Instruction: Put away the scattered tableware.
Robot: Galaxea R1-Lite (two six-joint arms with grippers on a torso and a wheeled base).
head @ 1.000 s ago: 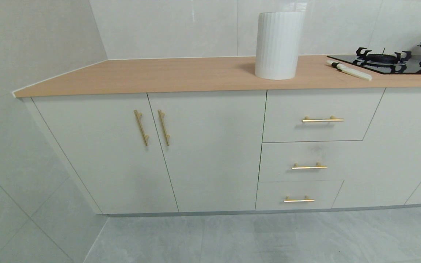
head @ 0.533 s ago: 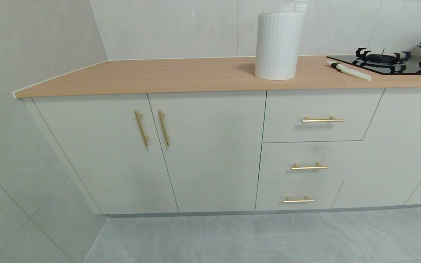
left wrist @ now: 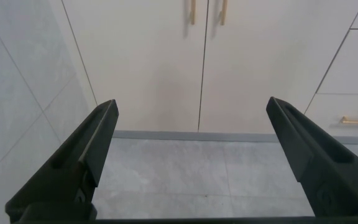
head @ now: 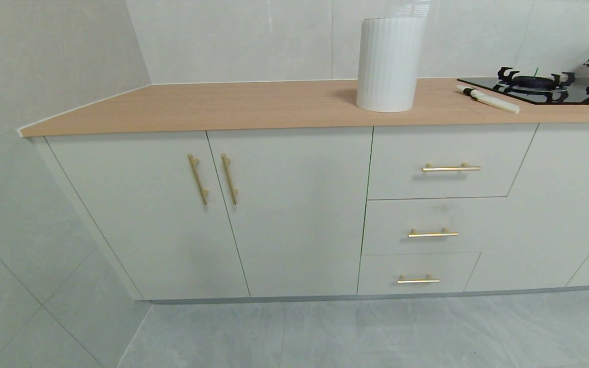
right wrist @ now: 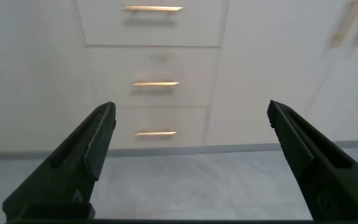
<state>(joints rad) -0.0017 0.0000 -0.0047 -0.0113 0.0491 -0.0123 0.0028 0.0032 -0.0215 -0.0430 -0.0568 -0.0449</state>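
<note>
A knife with a pale blade and dark handle lies on the wooden countertop, near the hob. A tall white ribbed container stands on the counter to the knife's left. My left gripper is open and low, facing the cabinet doors above the floor. My right gripper is open too, facing the stack of drawers. Nothing lies between either pair of fingers.
A black gas hob with a pan at its edge sits at the counter's right end. Below are two doors with gold handles and three drawers. Tiled wall closes the left side; grey floor lies in front.
A dark shape at the right edge of the head view one second ago has gone out of sight. Nothing else has moved.
</note>
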